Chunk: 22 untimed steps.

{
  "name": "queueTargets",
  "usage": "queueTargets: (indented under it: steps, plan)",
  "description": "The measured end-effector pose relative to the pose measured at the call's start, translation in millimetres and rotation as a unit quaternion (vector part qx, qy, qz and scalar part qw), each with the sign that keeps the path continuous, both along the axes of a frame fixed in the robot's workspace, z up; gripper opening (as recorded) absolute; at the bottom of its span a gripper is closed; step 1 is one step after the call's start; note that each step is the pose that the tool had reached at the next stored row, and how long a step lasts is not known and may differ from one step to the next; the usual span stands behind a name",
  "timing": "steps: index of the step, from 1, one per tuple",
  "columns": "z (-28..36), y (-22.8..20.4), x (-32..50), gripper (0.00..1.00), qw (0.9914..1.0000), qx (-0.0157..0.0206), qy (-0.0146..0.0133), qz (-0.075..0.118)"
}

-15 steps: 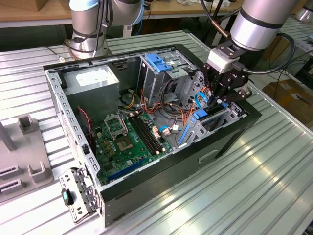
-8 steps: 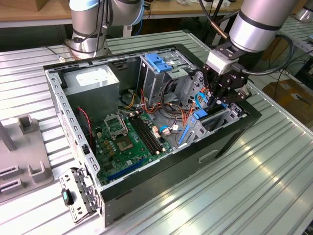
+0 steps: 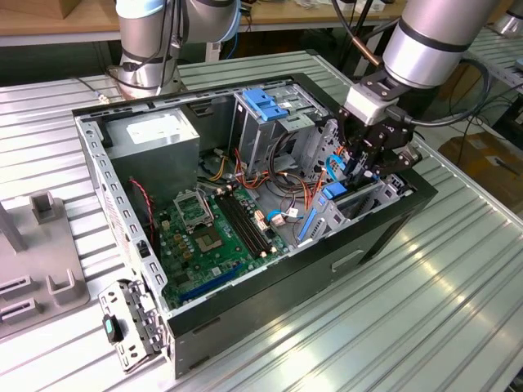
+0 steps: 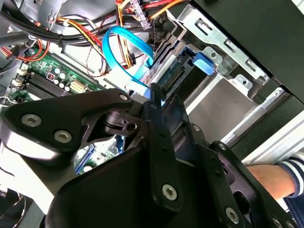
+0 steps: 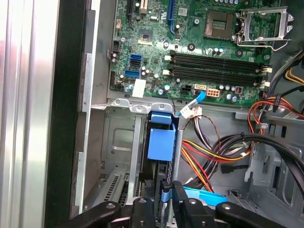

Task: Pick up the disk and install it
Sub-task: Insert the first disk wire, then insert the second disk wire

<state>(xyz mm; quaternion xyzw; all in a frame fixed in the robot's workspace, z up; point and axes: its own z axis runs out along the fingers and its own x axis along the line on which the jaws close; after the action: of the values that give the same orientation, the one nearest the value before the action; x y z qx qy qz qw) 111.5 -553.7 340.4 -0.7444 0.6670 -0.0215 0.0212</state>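
The claw [image 5: 167,197] is pinched nearly closed on the exposed edge of the disk [image 5: 161,142]. The disk stands on edge, partly down inside the metal drive bay [image 5: 118,142] at a corner of the open computer case [image 3: 270,302], just beside a bundle of power cables [image 5: 209,152]. This looks like the installing step, and seating the disk calls for a straight, square push along the bay, clear of those wires.

Ribbed metal table [image 3: 425,310] under open computer case [image 3: 327,261] and grey fixture [image 3: 49,253].

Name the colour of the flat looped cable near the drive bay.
Light blue; the flat cable shows best in the second wrist view.
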Motion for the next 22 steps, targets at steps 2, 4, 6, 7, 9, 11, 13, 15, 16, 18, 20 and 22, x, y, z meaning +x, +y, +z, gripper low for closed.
queueTargets:
  steps: [2, 4, 6, 7, 9, 11, 13, 15, 16, 18, 20, 22]
  plan:
    - [0.0, 0.0, 0.0, 0.3, 1.0, 0.0, 0.0, 0.0]
    - [4.0, 0.0, 0.0, 0.3, 1.0, 0.0, 0.0, 0.0]
    - [13.1, 0.1, 0.0, 0.3, 1.0, 0.0, 0.0, 0.0]
    - [15.3, 0.1, 0.0, 0.3, 1.0, 0.0001, 0.0, 0.0]
    - [15.5, 0.1, 0.0, 0.3, 1.0, 0.0001, 0.0, 0.0]
    - [15.7, 0.1, 1.9, 0.3, 1.0, -0.0001, 0.0001, 0.0]
    - [15.6, 0.1, 6.2, 0.3, 1.0, 0.0, 0.0008, 0.0]
    - [15.6, 0.1, 11.0, 0.3, 1.0, 0.0001, 0.0016, -0.001]
    - [15.6, 0.2, 11.2, 0.3, 1.0, 0.0001, 0.0016, -0.002]
    - [15.6, 0.1, 11.2, 0.3, 0.99999, 0.0, 0.0016, -0.003]
    - [15.6, 0.1, 11.3, 0.3, 0.99999, 0.0, 0.0016, -0.004]
    - [15.5, 0.1, 11.3, 0.3, 0.99999, 0.0001, 0.0016, -0.005]
